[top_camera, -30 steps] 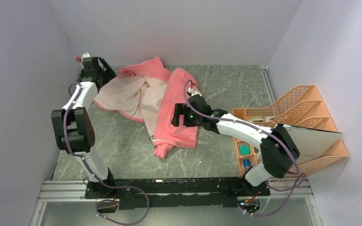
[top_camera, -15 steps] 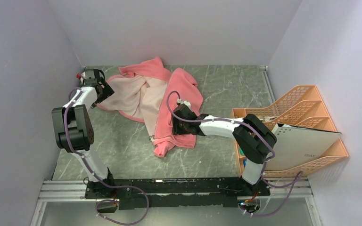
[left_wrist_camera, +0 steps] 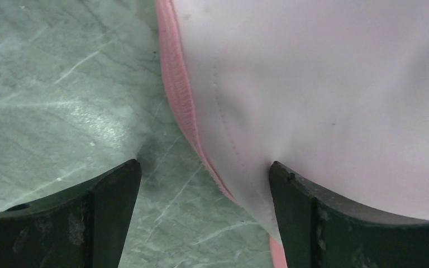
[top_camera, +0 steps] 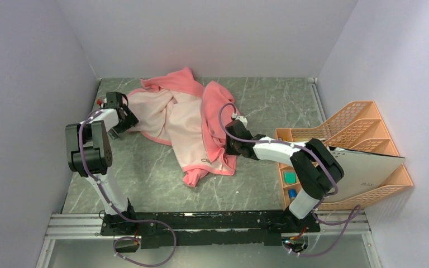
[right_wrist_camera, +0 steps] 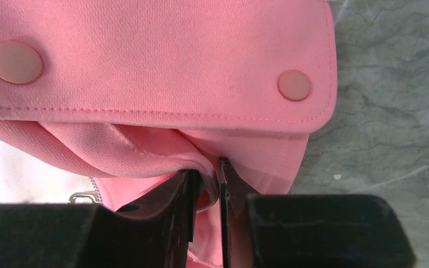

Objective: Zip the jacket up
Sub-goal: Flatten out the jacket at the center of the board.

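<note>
The salmon-pink jacket [top_camera: 184,120] lies crumpled and open in the middle of the table, pale lining up. My right gripper [top_camera: 227,139] sits at its right panel. In the right wrist view the gripper [right_wrist_camera: 209,173] is shut on a fold of pink fabric just under the pocket flap [right_wrist_camera: 156,61] with its snap buttons. A small metal zipper pull [right_wrist_camera: 81,196] shows at the left. My left gripper [top_camera: 127,120] is at the jacket's left edge. In its wrist view it [left_wrist_camera: 205,184] is open, low over the table, with the pink hem [left_wrist_camera: 179,95] and lining [left_wrist_camera: 324,84] running between the fingers.
An orange mesh file organiser [top_camera: 346,128] stands at the right edge, holding a white folder [top_camera: 363,167] and small items [top_camera: 289,177] in its front tray. Purple walls close in on the left, back and right. Bare green marble table [top_camera: 145,173] lies in front of the jacket.
My right gripper has shut on the jacket's front panel and drawn it right, turning more pale lining up. My left gripper has come nearer and down to the jacket's left edge.
</note>
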Action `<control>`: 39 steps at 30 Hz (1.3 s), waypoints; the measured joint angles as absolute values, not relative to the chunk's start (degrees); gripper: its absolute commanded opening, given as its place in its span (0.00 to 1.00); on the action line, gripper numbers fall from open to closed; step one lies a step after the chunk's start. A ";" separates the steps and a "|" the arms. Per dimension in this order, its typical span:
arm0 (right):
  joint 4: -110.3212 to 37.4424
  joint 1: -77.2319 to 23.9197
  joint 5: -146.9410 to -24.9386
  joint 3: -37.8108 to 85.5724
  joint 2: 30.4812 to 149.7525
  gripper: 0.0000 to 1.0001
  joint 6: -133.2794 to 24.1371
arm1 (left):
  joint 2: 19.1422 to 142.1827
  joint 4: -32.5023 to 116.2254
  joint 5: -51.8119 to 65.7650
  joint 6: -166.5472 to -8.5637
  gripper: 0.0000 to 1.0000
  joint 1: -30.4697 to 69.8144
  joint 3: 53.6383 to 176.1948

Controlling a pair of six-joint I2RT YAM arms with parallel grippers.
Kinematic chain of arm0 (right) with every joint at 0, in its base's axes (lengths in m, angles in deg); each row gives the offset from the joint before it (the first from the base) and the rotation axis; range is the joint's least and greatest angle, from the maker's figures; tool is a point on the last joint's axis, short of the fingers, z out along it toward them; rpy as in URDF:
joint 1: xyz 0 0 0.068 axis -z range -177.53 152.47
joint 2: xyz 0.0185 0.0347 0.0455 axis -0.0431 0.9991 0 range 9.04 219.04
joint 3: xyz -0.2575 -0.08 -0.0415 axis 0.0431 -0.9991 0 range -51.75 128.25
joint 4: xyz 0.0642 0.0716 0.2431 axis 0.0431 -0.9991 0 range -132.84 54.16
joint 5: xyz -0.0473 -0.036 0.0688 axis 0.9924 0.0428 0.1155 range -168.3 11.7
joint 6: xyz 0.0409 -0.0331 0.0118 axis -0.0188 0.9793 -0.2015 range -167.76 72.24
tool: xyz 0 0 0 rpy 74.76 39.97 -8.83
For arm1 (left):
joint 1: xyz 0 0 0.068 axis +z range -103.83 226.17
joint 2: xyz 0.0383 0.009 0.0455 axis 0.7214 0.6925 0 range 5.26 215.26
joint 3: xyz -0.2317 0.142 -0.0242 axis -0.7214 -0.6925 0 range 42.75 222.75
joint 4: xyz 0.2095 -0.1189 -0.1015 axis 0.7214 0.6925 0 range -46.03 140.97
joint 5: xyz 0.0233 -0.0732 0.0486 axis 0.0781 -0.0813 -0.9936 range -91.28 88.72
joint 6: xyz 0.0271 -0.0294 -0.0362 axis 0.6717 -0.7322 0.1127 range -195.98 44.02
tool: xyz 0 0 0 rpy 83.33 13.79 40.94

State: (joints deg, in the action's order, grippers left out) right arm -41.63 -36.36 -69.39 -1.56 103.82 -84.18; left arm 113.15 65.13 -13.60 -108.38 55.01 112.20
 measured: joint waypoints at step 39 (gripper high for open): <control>-46.15 -55.26 -63.53 5.98 93.81 0.80 -75.94 | 91.86 59.34 -9.25 -102.11 0.05 46.58 106.43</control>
